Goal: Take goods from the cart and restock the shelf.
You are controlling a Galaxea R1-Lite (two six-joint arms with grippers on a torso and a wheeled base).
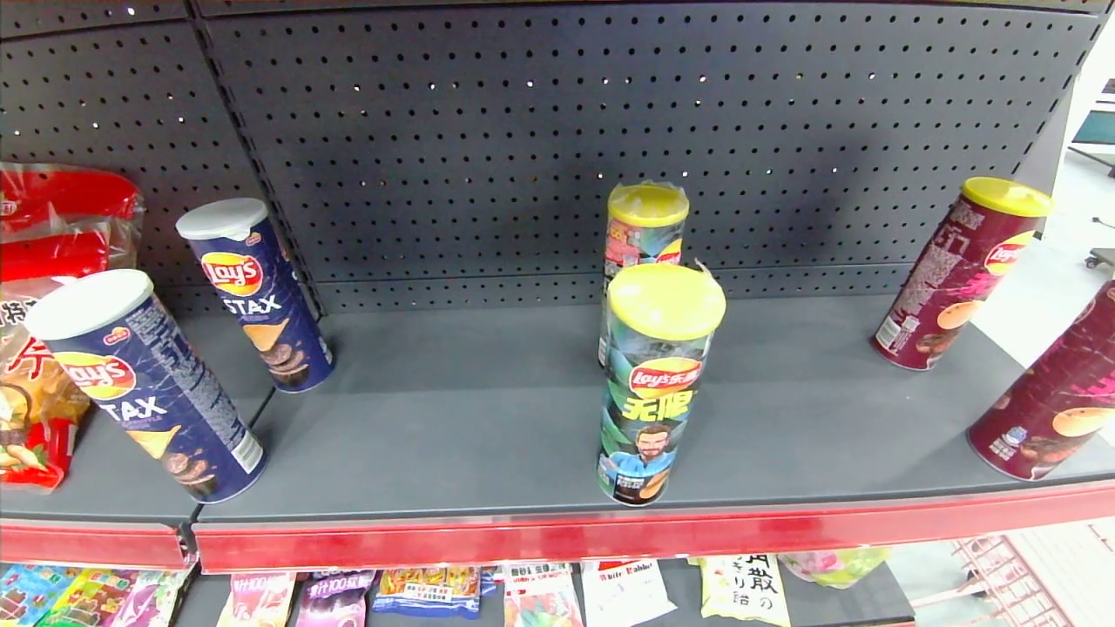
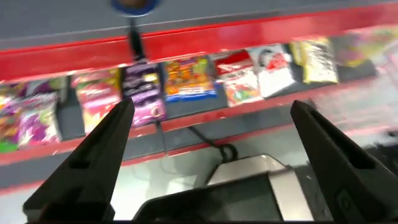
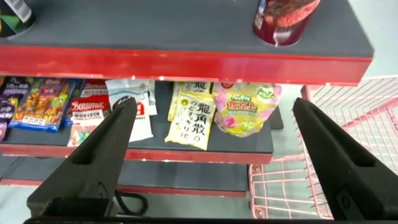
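On the shelf (image 1: 488, 418), gaps are being left unfilled; left end effector (image 2: 212, 106) and right end effector (image 3: 212, 102) are being held spread, empty.

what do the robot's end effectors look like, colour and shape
The two look alike. The left end effector has two matte black fingers, broad at the base and tapering to blunt wedge tips, with flat inner faces. The right end effector has the same plain black wedge shape. No markings or colour accents are visible on either.
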